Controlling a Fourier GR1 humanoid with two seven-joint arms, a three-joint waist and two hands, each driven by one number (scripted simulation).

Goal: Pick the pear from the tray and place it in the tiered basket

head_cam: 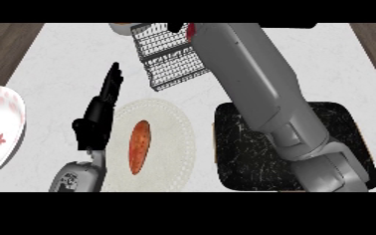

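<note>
The black tray (337, 144) lies at the lower right, and no pear shows on its bare part. My right forearm crosses the tray and stretches up to the wire tiered basket (167, 57) at the top centre. Only a small black part of my right hand (178, 28) shows at the basket's upper edge, cut by the view's top. A small reddish patch (192, 30) sits beside it; I cannot tell what it is. My left hand (99, 117) stands open, fingers up, left of the white plate.
A white textured plate (172, 144) with an orange-red oblong vegetable (140, 147) lies at the lower centre. Another white plate with red marks (9, 127) shows at the left edge. Wooden flooring borders the white counter at both upper corners.
</note>
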